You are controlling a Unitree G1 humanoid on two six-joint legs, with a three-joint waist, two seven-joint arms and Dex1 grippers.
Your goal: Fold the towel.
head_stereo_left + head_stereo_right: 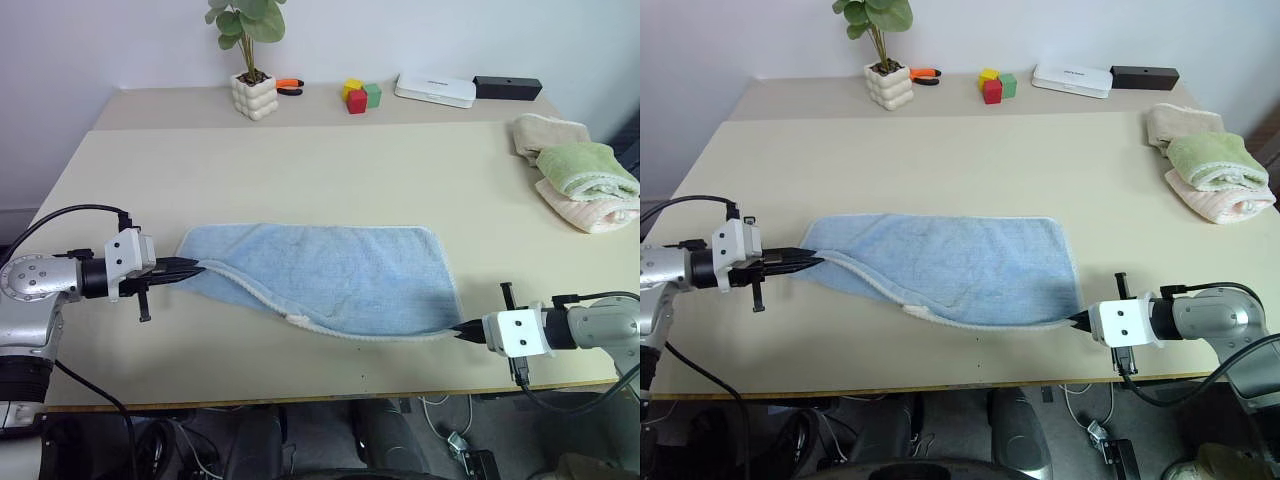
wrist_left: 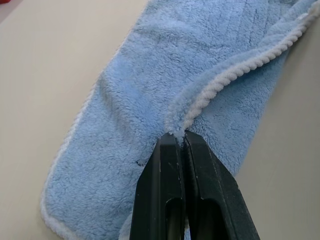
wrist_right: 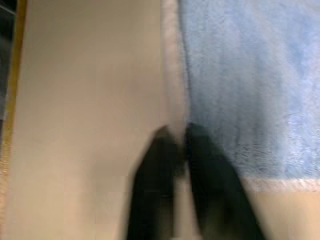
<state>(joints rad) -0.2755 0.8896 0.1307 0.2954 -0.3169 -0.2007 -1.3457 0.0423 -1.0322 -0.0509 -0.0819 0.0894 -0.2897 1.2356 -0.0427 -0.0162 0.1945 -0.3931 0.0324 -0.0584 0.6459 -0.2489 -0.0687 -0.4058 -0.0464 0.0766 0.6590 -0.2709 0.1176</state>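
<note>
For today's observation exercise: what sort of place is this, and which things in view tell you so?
Probably an office or lab room set up for robot trials: a plain beige table against a white wall, with a potted plant, toy blocks and spare folded towels laid out as props.

You see the towel [image 1: 330, 275] at lower centre on the table [image 1: 330, 170], the left pincer [image 1: 196, 268] at its left end, the right pincer [image 1: 462, 330] at its lower-right corner.

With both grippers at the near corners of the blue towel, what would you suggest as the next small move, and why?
Probably lift both corners together and carry them toward the far edge. The left gripper is shut on the towel's whitish hem, that corner already raised off the table. The right gripper is closing at the near right corner, though its hold on the hem looks less certain, so start slowly.
</note>
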